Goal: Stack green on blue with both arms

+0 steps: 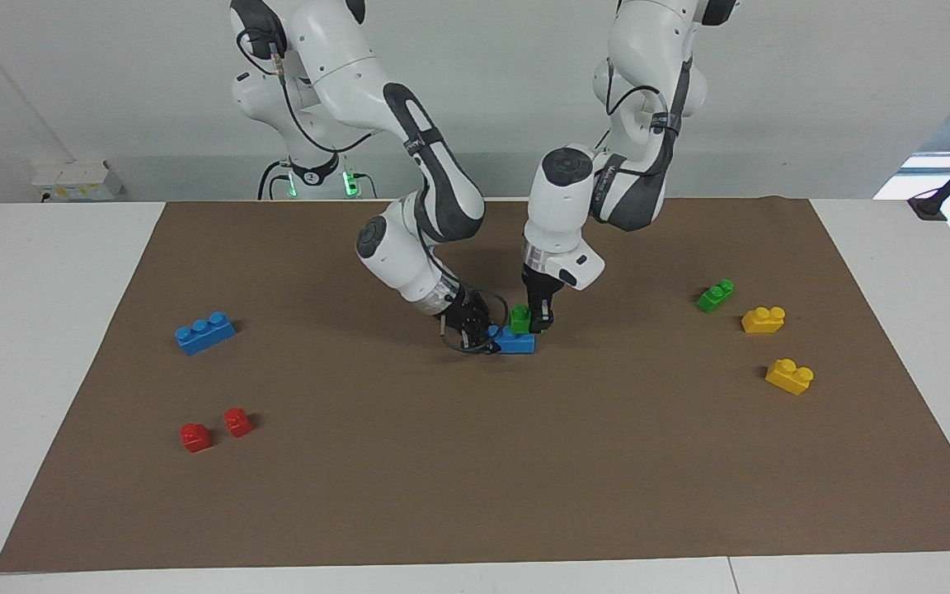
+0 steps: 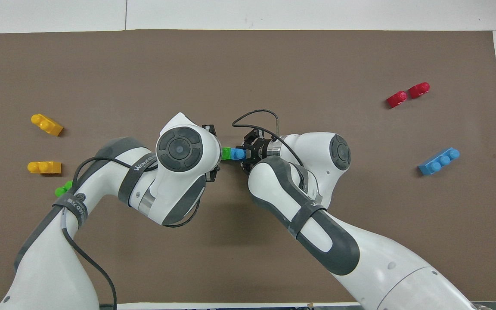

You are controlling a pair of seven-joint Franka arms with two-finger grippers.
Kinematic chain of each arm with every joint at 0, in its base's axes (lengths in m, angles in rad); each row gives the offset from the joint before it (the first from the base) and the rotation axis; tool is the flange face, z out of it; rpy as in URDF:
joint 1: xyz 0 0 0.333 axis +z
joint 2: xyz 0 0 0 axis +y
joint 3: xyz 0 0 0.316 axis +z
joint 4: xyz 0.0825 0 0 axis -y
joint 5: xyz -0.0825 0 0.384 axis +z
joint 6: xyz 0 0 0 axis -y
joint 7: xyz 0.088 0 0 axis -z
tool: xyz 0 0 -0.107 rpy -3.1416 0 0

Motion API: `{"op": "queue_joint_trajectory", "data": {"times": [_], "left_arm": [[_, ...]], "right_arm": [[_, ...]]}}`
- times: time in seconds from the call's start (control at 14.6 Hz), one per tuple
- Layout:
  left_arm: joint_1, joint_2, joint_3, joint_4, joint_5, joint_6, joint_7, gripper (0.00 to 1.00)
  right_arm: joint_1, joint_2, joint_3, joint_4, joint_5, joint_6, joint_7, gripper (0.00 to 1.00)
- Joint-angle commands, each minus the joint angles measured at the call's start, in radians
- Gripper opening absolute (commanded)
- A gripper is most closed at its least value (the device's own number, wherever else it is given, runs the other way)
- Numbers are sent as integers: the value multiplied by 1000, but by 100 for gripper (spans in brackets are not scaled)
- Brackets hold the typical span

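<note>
Both jaws look closed on bricks at mid-mat: left gripper (image 1: 534, 320) pinching a green brick (image 1: 519, 318), which sits on a blue brick (image 1: 515, 340) clamped at one end by the right gripper (image 1: 479, 334). Outward — spare green brick (image 1: 715, 294) near two yellow bricks (image 1: 764, 319); second blue brick (image 1: 205, 332) near two red bricks (image 1: 195, 436).

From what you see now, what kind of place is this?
Probably a robotics lab: a white table with a brown mat, two mounted arms, the left gripper and right gripper working toy bricks.
</note>
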Motion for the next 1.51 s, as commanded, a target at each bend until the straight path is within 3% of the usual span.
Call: {"op": "queue_joint_trajectory", "data": {"times": [0.0, 0.27, 0.82, 1.44], "left_arm": [[-21, 7, 14, -6, 32, 22, -34, 0], [-21, 13, 15, -10, 39, 24, -37, 0], [-28, 48, 15, -10, 183, 25, -66, 0], [-18, 73, 17, -46, 221, 85, -81, 0]], "right_arm": [[2, 29, 4, 6, 28, 40, -44, 0], [2, 29, 4, 6, 28, 40, -46, 0], [3, 29, 4, 6, 28, 42, -49, 0], [3, 31, 4, 3, 28, 43, -51, 0]]}}
